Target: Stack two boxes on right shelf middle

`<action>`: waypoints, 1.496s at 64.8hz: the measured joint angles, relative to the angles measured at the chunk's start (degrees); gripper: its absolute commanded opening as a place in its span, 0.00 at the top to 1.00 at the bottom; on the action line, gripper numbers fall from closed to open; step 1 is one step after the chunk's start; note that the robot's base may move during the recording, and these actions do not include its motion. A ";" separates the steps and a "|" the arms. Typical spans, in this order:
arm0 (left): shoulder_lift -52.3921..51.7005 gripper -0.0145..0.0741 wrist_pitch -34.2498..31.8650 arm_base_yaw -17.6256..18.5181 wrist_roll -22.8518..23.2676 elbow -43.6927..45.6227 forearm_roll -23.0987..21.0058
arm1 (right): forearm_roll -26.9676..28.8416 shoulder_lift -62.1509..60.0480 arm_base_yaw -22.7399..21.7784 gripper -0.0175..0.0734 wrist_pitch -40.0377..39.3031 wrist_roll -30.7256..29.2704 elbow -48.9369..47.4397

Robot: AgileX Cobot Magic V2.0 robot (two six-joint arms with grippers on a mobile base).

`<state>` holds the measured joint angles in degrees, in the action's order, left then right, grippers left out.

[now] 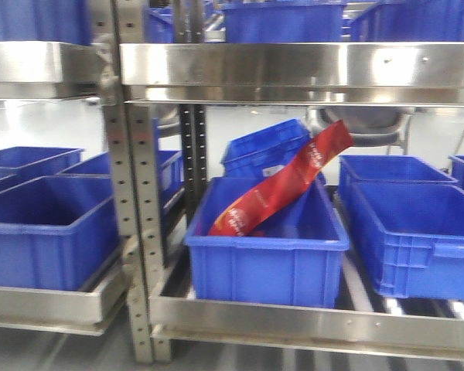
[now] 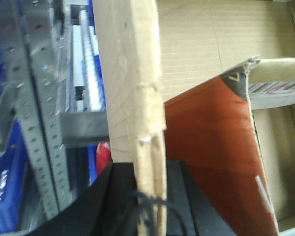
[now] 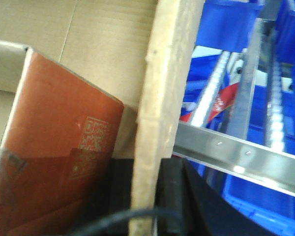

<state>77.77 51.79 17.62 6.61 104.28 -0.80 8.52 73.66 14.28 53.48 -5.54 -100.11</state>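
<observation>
Shelf [image 1: 309,73]: stainless rack, mirror-like front rim across 12 o'clock of the front view; the level beneath it carries blue bins [image 1: 267,263]. The carton [image 2: 132,73] is absent from the front view and shows only at the wrists. Its open top wall runs 12 to 6 o'clock through each frame, with rack uprights and rollers at 9 o'clock of the left view and 3 o'clock of the right. So it hangs between the arms, near the rack. A red-brown inner box [image 2: 211,147] sits inside it. A red packet [image 1: 286,185] leans in the centre bin. Left jaws are clenched on the carton's wall edge at 6 o'clock, and the right jaws likewise on the opposite wall [image 3: 167,73]. Judgement: carry step, placement not yet done; first or second carton, cannot tell. The next move calls for both arms lifting evenly, clearing the rim, and checking free room among the bins.
</observation>
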 measured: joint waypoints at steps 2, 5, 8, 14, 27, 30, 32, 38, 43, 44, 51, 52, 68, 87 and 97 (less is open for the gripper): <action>0.00 0.96 0.00 0.00 0.00 0.00 0.00 | 0.00 0.00 0.00 0.98 0.00 0.00 0.00; 0.00 0.96 0.00 0.00 0.00 0.00 0.00 | 0.00 0.00 0.00 0.98 0.00 0.00 0.00; 0.00 0.96 0.00 0.00 0.00 0.00 0.00 | 0.00 0.00 0.00 0.98 0.00 0.00 0.00; 0.00 0.96 0.00 0.00 0.00 0.00 0.00 | 0.00 0.00 0.00 0.98 0.00 0.00 0.00; 0.00 0.96 0.00 0.00 0.00 0.00 0.00 | 0.00 0.00 0.00 0.98 0.00 0.00 0.00; 0.00 0.96 0.00 0.00 0.00 0.00 0.00 | 0.00 0.00 0.00 0.98 0.00 0.00 0.00; 0.00 0.96 0.00 0.00 0.00 0.00 0.00 | 0.00 0.00 0.00 0.98 0.00 0.00 0.00; 0.00 0.96 0.00 0.00 0.00 0.00 0.00 | 0.00 0.00 0.00 0.98 0.00 0.00 0.00; 0.00 0.96 0.00 0.00 0.00 0.00 0.00 | 0.00 0.00 0.00 0.98 0.00 0.00 0.00; 0.00 0.96 0.00 0.00 0.00 0.00 0.00 | 0.00 0.00 0.00 0.98 0.00 0.00 0.00; 0.00 0.96 0.00 0.00 0.00 0.00 0.00 | 0.00 0.00 0.00 0.98 0.00 0.00 0.00; 0.00 0.96 0.00 0.00 0.00 0.00 0.00 | 0.00 0.00 0.00 0.98 0.00 0.00 0.00; 0.00 0.96 0.00 0.00 0.00 0.00 0.00 | 0.00 0.00 0.00 0.98 0.00 0.00 0.00; 0.00 0.96 0.00 0.00 0.00 0.00 0.00 | 0.00 0.00 0.00 0.98 -0.04 0.00 0.00; 0.00 0.96 0.00 0.00 0.00 0.00 0.00 | 0.00 0.00 0.00 0.98 -0.04 0.00 0.00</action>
<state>77.77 51.79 17.62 6.61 104.28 -0.80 8.52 73.66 14.28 53.44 -5.54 -100.11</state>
